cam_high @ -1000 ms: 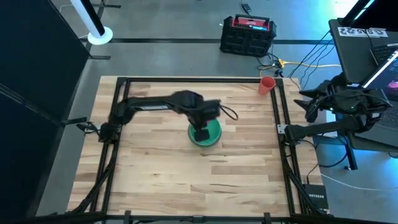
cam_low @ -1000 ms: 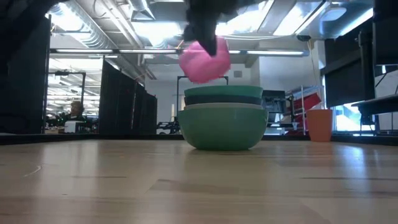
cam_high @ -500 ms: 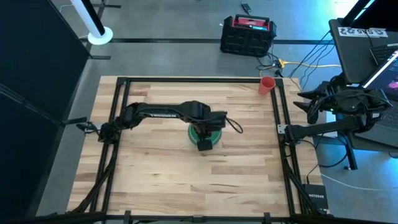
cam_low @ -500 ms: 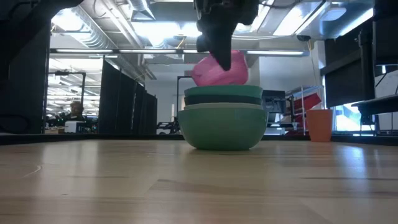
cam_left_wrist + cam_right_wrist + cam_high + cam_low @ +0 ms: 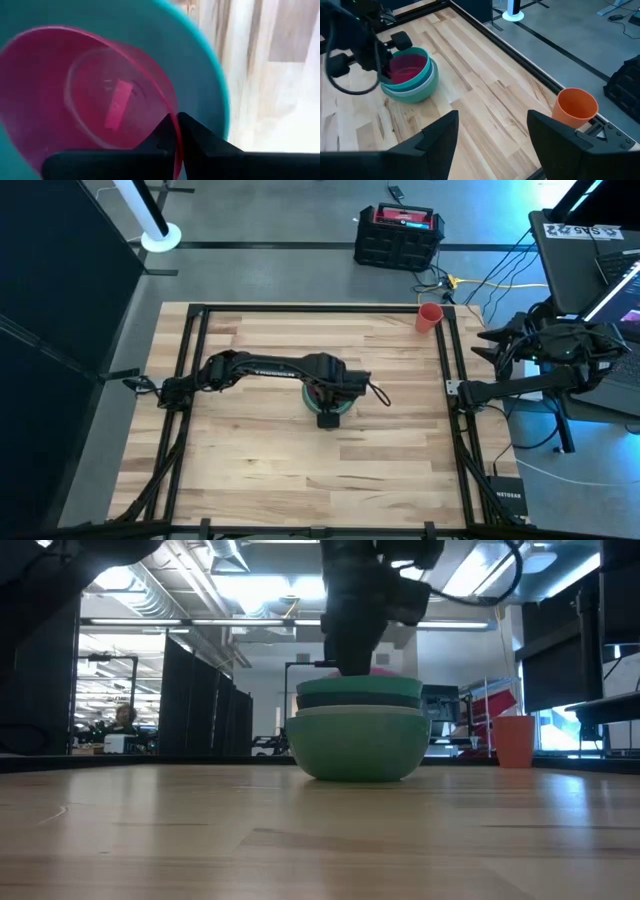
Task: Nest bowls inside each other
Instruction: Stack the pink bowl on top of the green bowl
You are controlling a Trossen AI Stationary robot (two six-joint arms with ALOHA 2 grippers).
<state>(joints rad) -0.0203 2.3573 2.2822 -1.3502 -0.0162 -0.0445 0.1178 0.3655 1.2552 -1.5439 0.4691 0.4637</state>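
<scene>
A stack of nested bowls (image 5: 358,745) stands at the table's middle: sage green outside, then white, dark teal and a green-teal top bowl (image 5: 200,60). The pink bowl (image 5: 75,95) lies inside the top bowl; in the low view only a sliver of pink (image 5: 386,671) shows above the rims. My left gripper (image 5: 176,116) reaches down into the stack (image 5: 345,406), shut on the pink bowl. My right gripper (image 5: 492,145) hangs open beyond the table's right edge (image 5: 500,345), nothing between its fingers. My left gripper pinches the pink bowl's rim (image 5: 172,131) between its two fingers, one finger inside the bowl and one outside. The fingers come from above, pointing down. The pink bowl sits sunk within the top bowl of the stack, its mouth up.
An orange cup (image 5: 430,316) stands at the table's far right corner, seen also in the right wrist view (image 5: 576,107). A black frame (image 5: 195,330) runs round the wooden table. Bare wood lies on all sides of the stack.
My left gripper has gone down and a little toward the table's near edge with the pink bowl. The bowl hung tilted above the stack a second ago; now it is sunk into the top bowl, almost hidden in the low view.
</scene>
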